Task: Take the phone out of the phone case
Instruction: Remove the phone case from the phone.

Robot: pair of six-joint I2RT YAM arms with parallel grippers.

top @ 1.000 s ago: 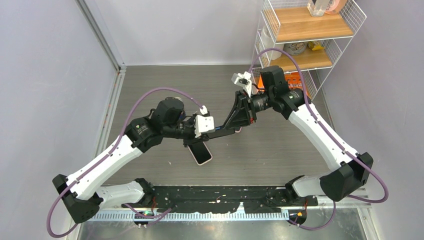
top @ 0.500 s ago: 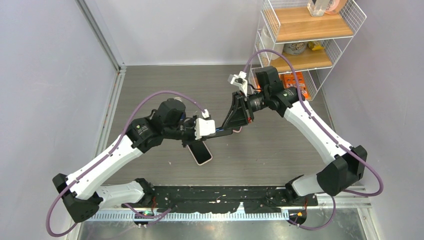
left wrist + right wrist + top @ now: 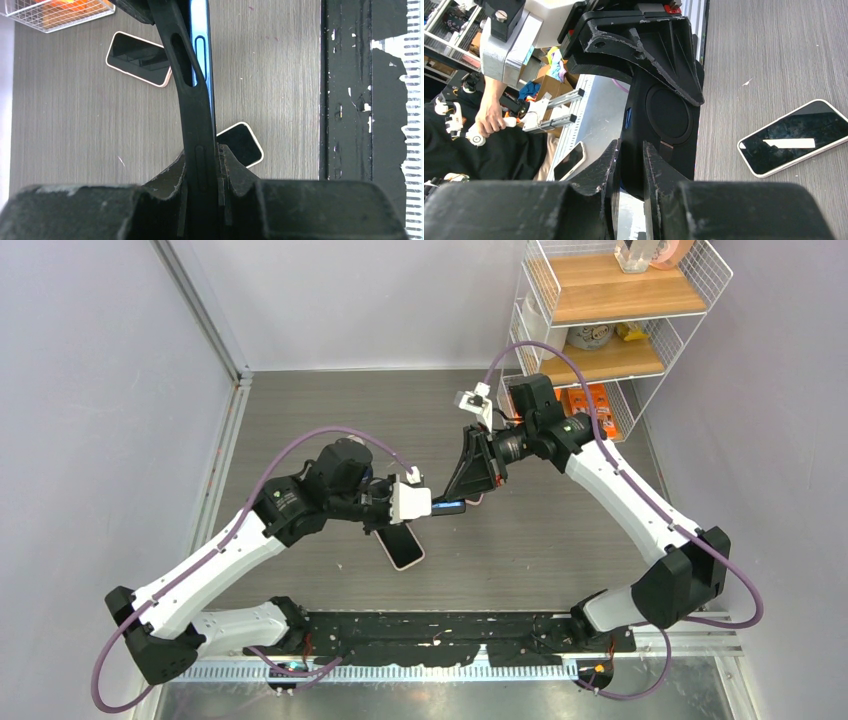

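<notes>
A black phone case (image 3: 194, 117) is held on edge above the table between both grippers. The blue phone (image 3: 200, 50) sits in it, and at the far end the case bows away from the phone's edge. My left gripper (image 3: 202, 162) is shut on the near end, phone and case together. In the right wrist view the case's back (image 3: 669, 115) shows its round ring, and my right gripper (image 3: 630, 165) is shut on the case's rim. From above, a strip of blue phone (image 3: 450, 506) shows between the left gripper (image 3: 437, 506) and right gripper (image 3: 470, 485).
Two other phones in pale cases lie screen-up on the table, one (image 3: 402, 546) under the left wrist and one (image 3: 138, 65) nearer the right arm. A wire shelf rack (image 3: 610, 310) stands at the back right. A black strip (image 3: 350, 90) edges the table's near side.
The right gripper has drawn back and to the left a little, bending the case's end away. The blue edge of the phone now shows from above. The left gripper has barely moved.
</notes>
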